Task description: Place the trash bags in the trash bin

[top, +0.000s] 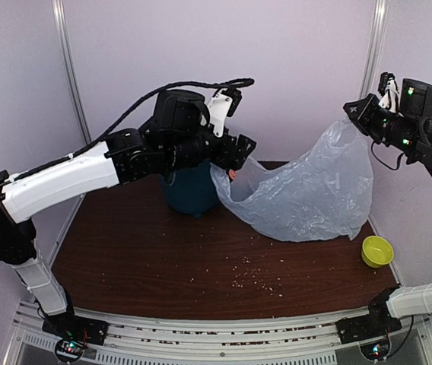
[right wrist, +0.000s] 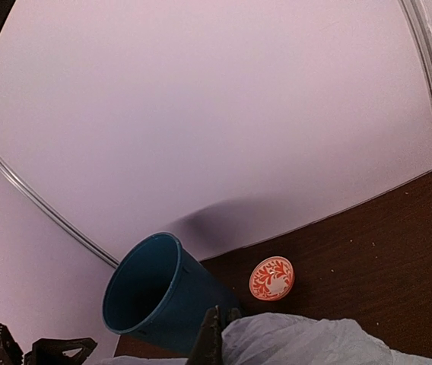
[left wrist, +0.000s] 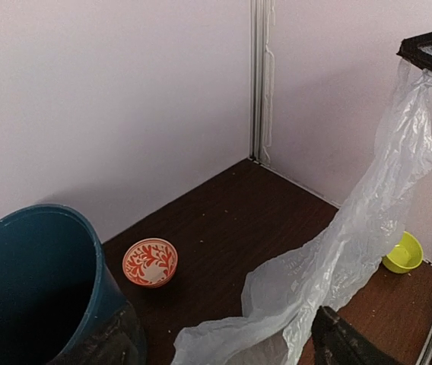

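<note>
The trash bag (top: 307, 190), thin, translucent and grey-blue, hangs from my right gripper (top: 358, 114), which is raised at the right and shut on the bag's top corner. The bag sags leftward to my left gripper (top: 233, 158), which stands open beside the teal trash bin (top: 192, 194). In the left wrist view the bag's lower edge (left wrist: 277, 312) lies loose between the wide-apart fingers (left wrist: 341, 342), and the bin (left wrist: 26, 289) stands upright just left of them. In the right wrist view the crumpled bag (right wrist: 315, 342) shows against a dark finger (right wrist: 212, 338), with the bin (right wrist: 151, 300) behind.
A small red-patterned bowl (left wrist: 150, 262) sits on the brown table to the right of the bin, near the back wall. A lime-green bowl (top: 376, 251) sits at the table's right edge. Crumbs (top: 250, 277) are scattered over the front of the table. Walls close in the back and sides.
</note>
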Available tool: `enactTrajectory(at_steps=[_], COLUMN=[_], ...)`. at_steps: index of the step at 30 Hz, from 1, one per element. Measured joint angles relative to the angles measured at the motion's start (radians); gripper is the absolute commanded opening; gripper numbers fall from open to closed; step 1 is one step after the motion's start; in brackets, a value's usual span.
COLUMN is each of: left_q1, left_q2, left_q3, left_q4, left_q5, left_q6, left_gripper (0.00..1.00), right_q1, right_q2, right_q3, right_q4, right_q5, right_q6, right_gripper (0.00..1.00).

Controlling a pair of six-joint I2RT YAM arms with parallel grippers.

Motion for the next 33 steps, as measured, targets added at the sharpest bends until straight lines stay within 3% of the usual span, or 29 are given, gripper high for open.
enactTrajectory(at_steps=[12,18,26,33], left_q1=[0.068,0.245,0.454,0.562], left_q2=[-0.207,-0.313,-0.261,-0.033], left_q3=[-0.121,-0.227,-0.216,0.054], left_q4=[-0.055,-0.082,-0.164,-0.371], left_q5=[-0.042,-0.053,-0.097,-0.050], left_q6=[0.005,-0.040,-0.186,-0.316], left_gripper=[0.89,0.82,0.75,0.71], right_q1=[-0.042,-0.060,-0.061,-0.061], right_q2=[0.079,0.085,0.062,0.051], right_q3=[0.065,0.067,0.009,-0.011], right_q4=[-0.010,-0.010,0.015,0.023], right_q5=[0.096,0.111,0.111,0.090], right_q6=[-0.035,-0.046,-0.044,-0.055], right_gripper=[0.00,0.00,0.00,0.00])
